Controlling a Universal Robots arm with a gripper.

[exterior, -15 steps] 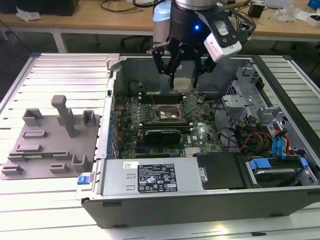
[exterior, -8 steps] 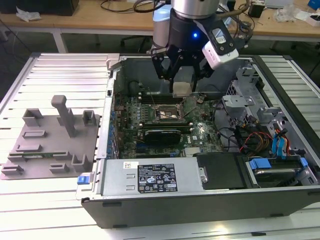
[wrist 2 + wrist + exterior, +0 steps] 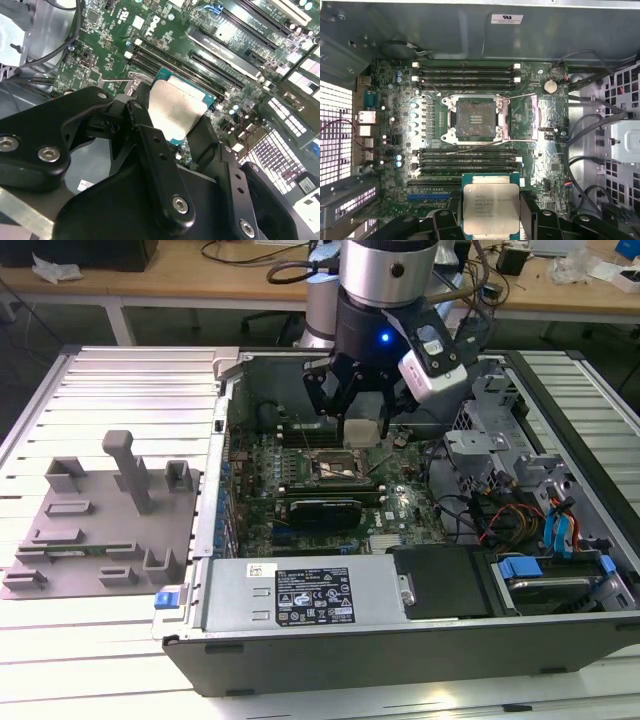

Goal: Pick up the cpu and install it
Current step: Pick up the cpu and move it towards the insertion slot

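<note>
Near dark square socket frame (image 3: 476, 119): black pincer (image 3: 491, 217) clamped on flat square silvery-topped cpu (image 3: 491, 200).
Cpu: apart from frame.

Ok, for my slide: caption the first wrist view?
Tool gripping the cpu over the motherboard, its socket open and empty.

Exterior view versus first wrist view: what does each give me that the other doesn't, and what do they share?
Exterior view: the grey fixture tray outside the case on that view's left, the power supply inside the case, and the arm above the gripper. First wrist view: the open socket straight on with its contacts bare, and a coin cell on the motherboard. Shared: the cpu held in the gripper above the motherboard, not yet in the socket.
</note>
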